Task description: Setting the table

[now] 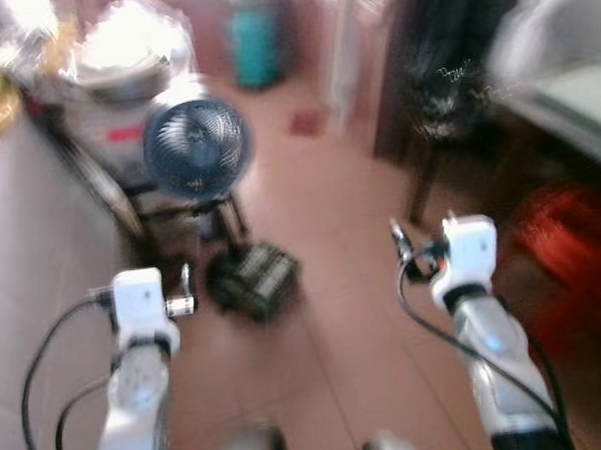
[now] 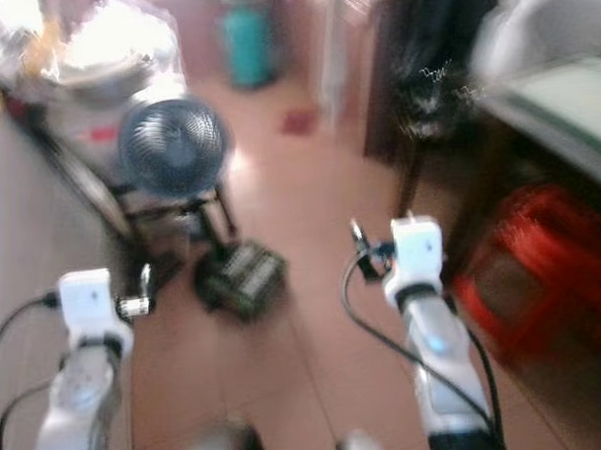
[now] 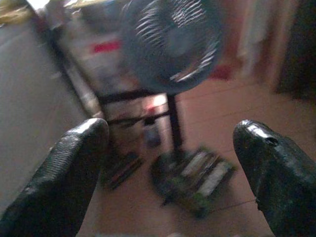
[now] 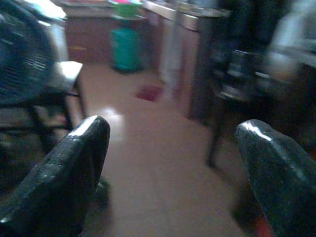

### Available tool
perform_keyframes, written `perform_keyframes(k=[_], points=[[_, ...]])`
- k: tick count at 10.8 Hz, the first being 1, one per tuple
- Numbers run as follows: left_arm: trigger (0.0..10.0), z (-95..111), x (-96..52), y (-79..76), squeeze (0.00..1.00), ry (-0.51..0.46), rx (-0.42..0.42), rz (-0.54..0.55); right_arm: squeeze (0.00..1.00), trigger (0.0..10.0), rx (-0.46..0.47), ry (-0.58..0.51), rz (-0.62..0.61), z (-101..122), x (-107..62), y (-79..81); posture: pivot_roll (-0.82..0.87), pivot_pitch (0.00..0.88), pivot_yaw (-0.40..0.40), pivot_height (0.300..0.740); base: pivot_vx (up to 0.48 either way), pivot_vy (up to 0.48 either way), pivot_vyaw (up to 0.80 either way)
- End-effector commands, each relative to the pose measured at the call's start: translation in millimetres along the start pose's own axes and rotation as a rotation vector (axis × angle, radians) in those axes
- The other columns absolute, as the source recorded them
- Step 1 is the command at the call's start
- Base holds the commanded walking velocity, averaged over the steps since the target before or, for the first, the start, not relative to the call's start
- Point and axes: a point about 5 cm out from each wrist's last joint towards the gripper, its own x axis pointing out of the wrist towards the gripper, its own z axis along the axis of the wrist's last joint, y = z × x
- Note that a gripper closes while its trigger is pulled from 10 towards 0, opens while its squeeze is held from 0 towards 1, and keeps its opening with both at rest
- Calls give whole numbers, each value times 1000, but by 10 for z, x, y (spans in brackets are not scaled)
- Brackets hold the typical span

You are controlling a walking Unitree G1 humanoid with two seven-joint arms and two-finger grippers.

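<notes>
Head views (left and right eye, both motion-blurred). Reddish tiled floor (image 1: 343, 312) runs from 6 o'clock up to 12. A blue fan (image 1: 196, 147) on a dark stand sits at about 10 o'clock, with a dark flat box (image 1: 254, 277) lying on the floor just below it, near frame centre. Behind the fan, at 11 o'clock, a cluttered rack (image 1: 118, 83) with pale bags on top; details too blurred to read. A teal cylinder (image 1: 255, 44) stands at 12 o'clock. A dark chair (image 1: 444, 101) is at 1 o'clock, and beside it, at 2 o'clock, the pale edge of a table (image 1: 563, 107). Under that edge, at 3 to 4 o'clock, a red stool (image 1: 563, 250). A grey surface (image 1: 36, 293) fills 8 to 9 o'clock. Both arms are raised forward, the left wrist at 7 o'clock and the right at 5 o'clock, holding nothing.

Left wrist view. Left gripper (image 3: 173, 168): two black fingers (image 3: 74, 163) set wide apart, nothing between them. Past the gap are the fan, its stand and the dark box on the floor.

Right wrist view. Right gripper (image 4: 173, 163): fingers (image 4: 74, 163) likewise spread wide, empty. Beyond them are the floor, the teal cylinder far off, the chair legs, and a dark blurred mass at the table side. A small red patch (image 4: 149, 92) lies on the floor.

No dishes or cutlery can be made out; the table edge is the only task item identifiable.
</notes>
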Motion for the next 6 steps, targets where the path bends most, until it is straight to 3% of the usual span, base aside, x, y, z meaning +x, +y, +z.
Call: perform_keyframes(k=[1,2,6], points=[[10000,-11,-9,30,0,6,-2,5,0,10000,6,-8,1,23,13,37,-26,48,78,740,-285,0,-788],[10000,-18,5,18,0,8,-13,3,0,10000,5,-13,-7,38,20,24,-39,49,86,740,-247,0,-788],[10000,27,53,-34,0,-24,-28,-38,0,10000,5,-11,-25,32,-16,10,-44,54,87,740,0,0,-788]])
